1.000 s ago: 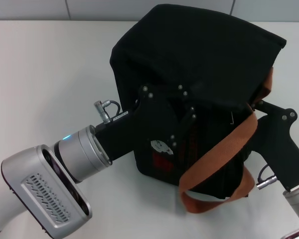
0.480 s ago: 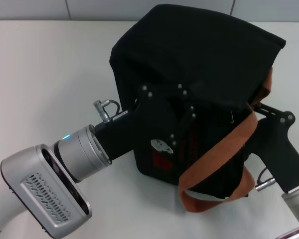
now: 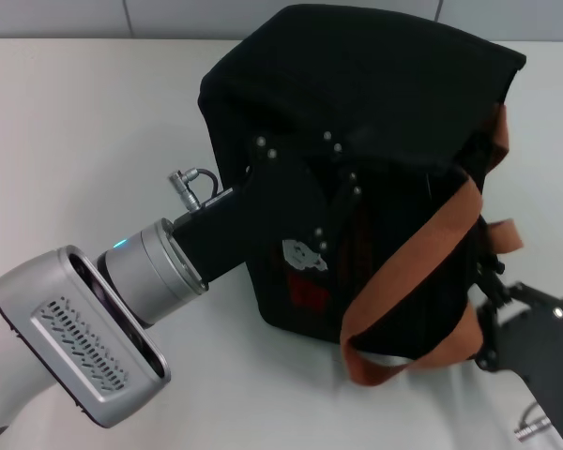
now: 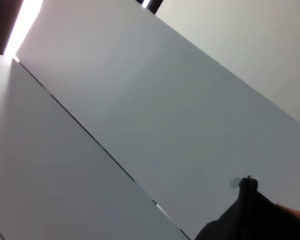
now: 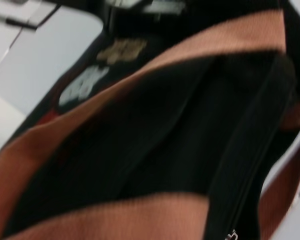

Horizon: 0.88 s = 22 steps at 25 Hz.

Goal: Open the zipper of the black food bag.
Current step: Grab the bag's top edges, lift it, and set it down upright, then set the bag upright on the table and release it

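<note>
The black food bag (image 3: pixel 357 103) lies tipped on the white table (image 3: pixel 84 122), its brown-orange handles (image 3: pixel 422 253) draped across the near side. My left gripper (image 3: pixel 310 206) presses against the bag's side beside a white bear patch (image 3: pixel 300 253); black on black hides its fingers. My right gripper (image 3: pixel 493 291) sits low at the bag's right corner, near the handle loop. In the right wrist view the zipper (image 5: pixel 255 155) runs along the black fabric with its silver pull tab (image 5: pixel 232 234) at the picture's edge, and the bear patches (image 5: pixel 85 80) show blurred.
A tiled wall edge (image 3: pixel 281 19) runs behind the table. Bare white tabletop spreads left of the bag. The left wrist view shows only grey panels (image 4: pixel 140 110) and a corner of the black bag (image 4: pixel 245 215).
My right gripper has dropped back toward the near right, away from the bag's upper corner. The bag and my left gripper shifted slightly left and farther away.
</note>
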Motion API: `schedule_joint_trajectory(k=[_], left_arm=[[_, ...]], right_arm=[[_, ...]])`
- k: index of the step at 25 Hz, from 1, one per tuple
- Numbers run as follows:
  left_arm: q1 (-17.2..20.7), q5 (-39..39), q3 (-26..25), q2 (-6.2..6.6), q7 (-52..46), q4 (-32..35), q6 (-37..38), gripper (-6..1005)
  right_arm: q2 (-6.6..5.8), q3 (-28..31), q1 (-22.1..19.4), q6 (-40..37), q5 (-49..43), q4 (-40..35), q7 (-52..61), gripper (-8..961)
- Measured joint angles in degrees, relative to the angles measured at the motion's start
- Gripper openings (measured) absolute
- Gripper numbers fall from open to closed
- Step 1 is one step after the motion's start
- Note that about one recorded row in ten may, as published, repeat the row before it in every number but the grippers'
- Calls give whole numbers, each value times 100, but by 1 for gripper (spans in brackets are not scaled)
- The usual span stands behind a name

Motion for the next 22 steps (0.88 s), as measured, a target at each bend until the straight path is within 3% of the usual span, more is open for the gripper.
schedule_joint_trajectory(k=[4, 7, 10, 11, 14, 17, 19, 20, 22], left_arm=[[11, -21, -138, 0, -98, -21, -41, 85], [37, -30, -359, 0, -441, -76, -82, 84], [249, -53, -929, -1, -1194, -305, -202, 84], [584, -49, -1456, -1, -1936, -481, -376, 86], [849, -53, -1651, 0, -2433, -522, -469, 92], [1401, 54, -1756, 1, -3659, -359, -591, 97], [1399, 159, -1717, 1, -3667, -310, -620, 101], [1342, 479, -1652, 2, -3657, -196, -729, 103], [1294, 650, -1638, -2, -3661, -169, -844, 107]], right_arm=[[-1, -15, -258, -63, 71, -119, 90, 34], [-5, -32, -374, -640, 74, -123, 313, 40], [-20, -7, -455, -1401, 77, -129, 792, 46], [-42, -24, -459, -1884, 76, -238, 1383, 48], [-51, -40, -423, -2276, 76, -479, 2089, 149], [-53, -82, -128, -2805, -17, -1279, 4083, 276], [-52, -118, -44, -2853, -79, -1445, 4477, 395], [-56, -235, 139, -2920, -242, -1816, 5206, 454], [-57, -300, 215, -2958, -323, -1984, 5501, 486]])
